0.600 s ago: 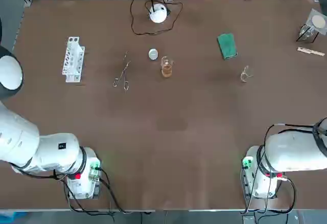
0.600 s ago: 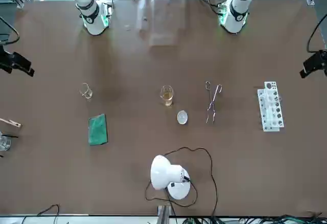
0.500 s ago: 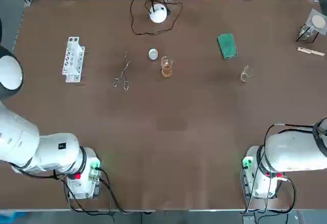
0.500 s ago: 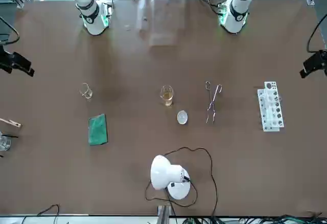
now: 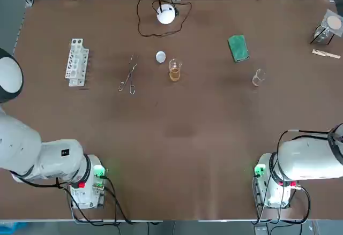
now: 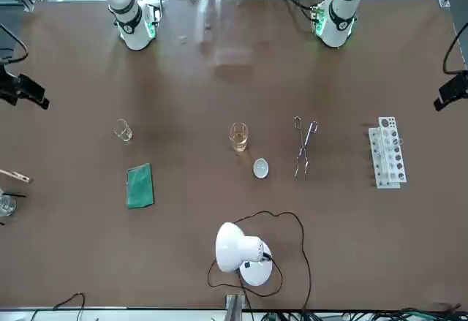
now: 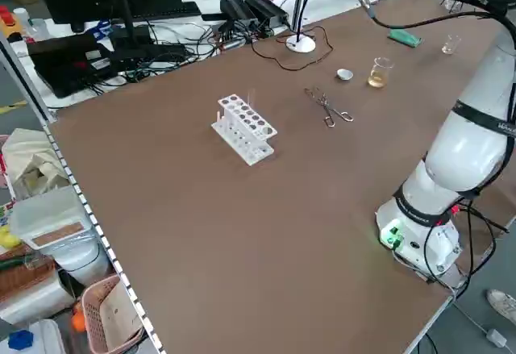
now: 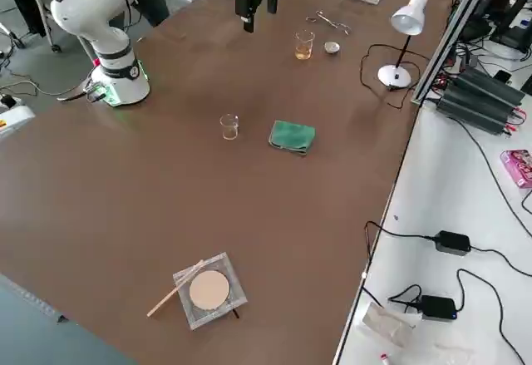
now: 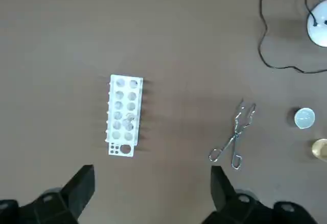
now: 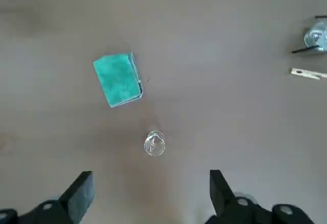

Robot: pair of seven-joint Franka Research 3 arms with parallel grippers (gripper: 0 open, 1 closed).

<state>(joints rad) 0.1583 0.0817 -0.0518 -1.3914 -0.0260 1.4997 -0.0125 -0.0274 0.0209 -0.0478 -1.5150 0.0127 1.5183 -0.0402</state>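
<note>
The brown bench (image 5: pixel 182 149) carries a white test-tube rack (image 5: pixel 76 62), metal tongs (image 5: pixel 127 77), a small white dish and an amber-filled beaker (image 5: pixel 174 70). A desk lamp (image 5: pixel 166 14), folded green cloth (image 5: pixel 238 48), empty beaker (image 5: pixel 259 77), clothespin (image 5: pixel 326 54) and wire gauze on a stand over a glass burner (image 5: pixel 328 27) also stand on it.

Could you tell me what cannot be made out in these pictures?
Small clear beaker: right wrist view, glass too small to show any contents.
Left gripper, open above the rack, and right gripper, open above the beaker: bodies cut off by wrist views' bottom edges.
</note>
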